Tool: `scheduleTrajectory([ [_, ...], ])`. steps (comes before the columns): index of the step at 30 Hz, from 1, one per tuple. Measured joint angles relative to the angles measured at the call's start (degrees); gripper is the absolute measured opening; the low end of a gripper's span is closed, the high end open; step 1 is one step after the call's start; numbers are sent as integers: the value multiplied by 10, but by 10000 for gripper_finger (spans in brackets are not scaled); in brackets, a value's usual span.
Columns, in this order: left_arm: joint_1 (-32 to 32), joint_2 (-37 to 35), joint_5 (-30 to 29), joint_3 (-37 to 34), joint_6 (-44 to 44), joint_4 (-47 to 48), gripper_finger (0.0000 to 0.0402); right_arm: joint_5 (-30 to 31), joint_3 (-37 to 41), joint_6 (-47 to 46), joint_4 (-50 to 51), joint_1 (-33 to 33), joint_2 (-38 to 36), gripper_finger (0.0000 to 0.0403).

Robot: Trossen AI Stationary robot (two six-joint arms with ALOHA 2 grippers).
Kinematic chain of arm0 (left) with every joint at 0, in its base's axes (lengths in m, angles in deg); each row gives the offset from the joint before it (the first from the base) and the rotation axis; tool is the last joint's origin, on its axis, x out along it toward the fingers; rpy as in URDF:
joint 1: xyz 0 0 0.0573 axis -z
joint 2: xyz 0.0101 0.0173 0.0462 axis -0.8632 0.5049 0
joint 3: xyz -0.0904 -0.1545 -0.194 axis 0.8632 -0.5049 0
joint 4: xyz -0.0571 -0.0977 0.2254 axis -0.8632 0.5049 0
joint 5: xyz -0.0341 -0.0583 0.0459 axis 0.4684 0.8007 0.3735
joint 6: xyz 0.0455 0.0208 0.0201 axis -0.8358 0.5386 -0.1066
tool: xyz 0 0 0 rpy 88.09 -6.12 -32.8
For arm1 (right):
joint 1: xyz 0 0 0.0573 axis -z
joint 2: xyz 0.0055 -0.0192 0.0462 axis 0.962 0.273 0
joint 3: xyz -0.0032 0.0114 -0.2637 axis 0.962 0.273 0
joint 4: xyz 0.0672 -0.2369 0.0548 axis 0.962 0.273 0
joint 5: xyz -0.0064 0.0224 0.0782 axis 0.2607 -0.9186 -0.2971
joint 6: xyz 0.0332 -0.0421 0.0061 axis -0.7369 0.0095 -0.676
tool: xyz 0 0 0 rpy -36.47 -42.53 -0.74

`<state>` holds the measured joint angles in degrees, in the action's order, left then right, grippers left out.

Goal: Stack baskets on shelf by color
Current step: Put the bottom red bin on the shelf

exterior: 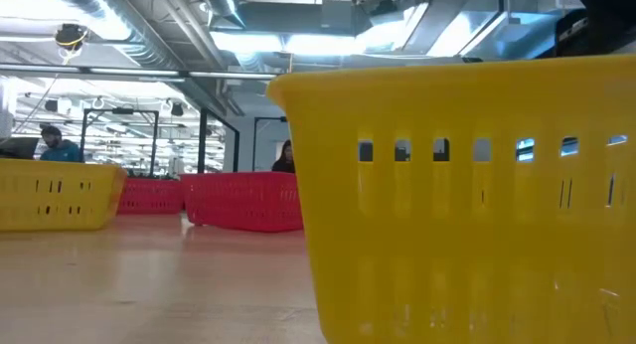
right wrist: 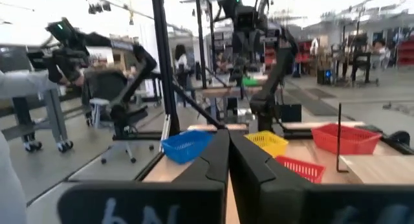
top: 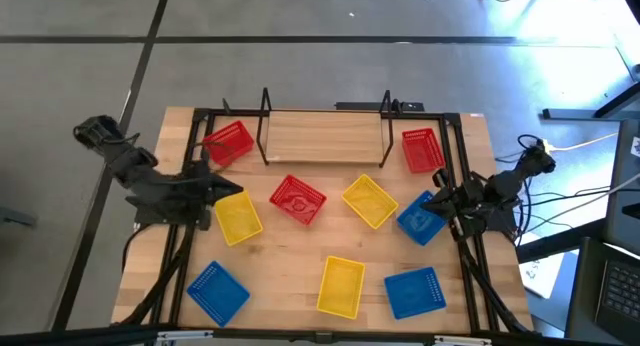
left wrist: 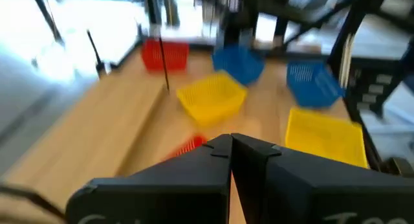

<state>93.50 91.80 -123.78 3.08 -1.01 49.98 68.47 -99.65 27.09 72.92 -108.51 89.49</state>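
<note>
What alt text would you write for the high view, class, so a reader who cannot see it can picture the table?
Nine baskets, three red, three yellow and three blue, lie scattered on a wooden table; none sits on the shelf at the far edge. The left gripper and right gripper hover shut at either side.

Bare shelf [top: 325, 136] between red baskets [top: 228, 142]

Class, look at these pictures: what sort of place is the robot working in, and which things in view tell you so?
Probably a large open lab or workshop: exposed ceiling ducts and strip lights overhead, a concrete floor around the wooden table, and people at desks in the background.
</note>
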Motion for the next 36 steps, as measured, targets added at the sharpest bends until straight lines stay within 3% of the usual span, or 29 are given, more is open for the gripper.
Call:
scheduleTrajectory([
  [3, -76, 52, 102, 40, 34, 54, 0, 0, -43, -2, 43, 0, 28, 12],
  [9, -214, 135, 335, 48, 9, 62, 0, 32, -139, -32, 127, 0, 123, 12],
  [14, -272, 203, 444, 48, -52, 48, 0, 53, -217, -116, 213, 0, 203, 12],
  [23, -279, 274, 458, 48, -42, 19, 0, 53, -294, -114, 236, 0, 272, 12],
  [36, -279, 343, 450, 48, -55, 21, 0, 53, -298, -107, 237, 0, 277, 12],
])
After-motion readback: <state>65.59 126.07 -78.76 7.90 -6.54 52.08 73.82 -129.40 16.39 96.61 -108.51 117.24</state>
